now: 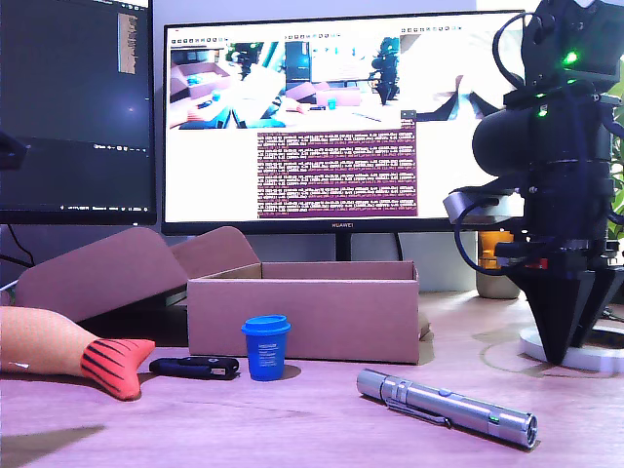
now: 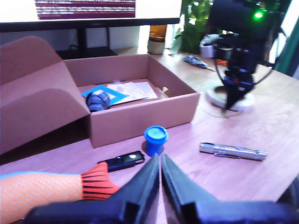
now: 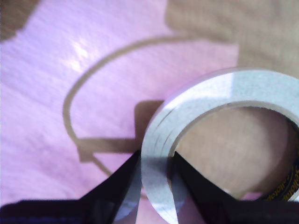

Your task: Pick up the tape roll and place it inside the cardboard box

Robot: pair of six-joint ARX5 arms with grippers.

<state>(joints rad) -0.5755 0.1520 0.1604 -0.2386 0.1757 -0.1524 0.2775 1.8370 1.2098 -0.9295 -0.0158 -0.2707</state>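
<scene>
Exterior view: sharp, evenly lit, slight pink cast on the desk (image 1: 322,409). Monitor (image 1: 341,117) is bright, its white areas blown out. Short soft shadows under the blue cup (image 1: 265,346) and flashlight (image 1: 447,407). Dark arm at 3 o'clock underexposed.

First wrist view: softer, washed out at 12 o'clock from screen glare; my first gripper (image 2: 160,175) blurred at 6 o'clock.

Second wrist view: heavy blur, strong sunlight, glare patch at 10 o'clock, hard curved shadow of the tape roll (image 3: 196,109) on the desk; my second gripper (image 3: 156,193) out of focus.

One white tape ring (image 3: 219,98), one brown cardboard box (image 1: 304,317), one blue plastic cup (image 1: 265,346), one silver metal flashlight (image 1: 447,408), one black key fob (image 1: 195,367), two monitors (image 1: 341,117).
</scene>
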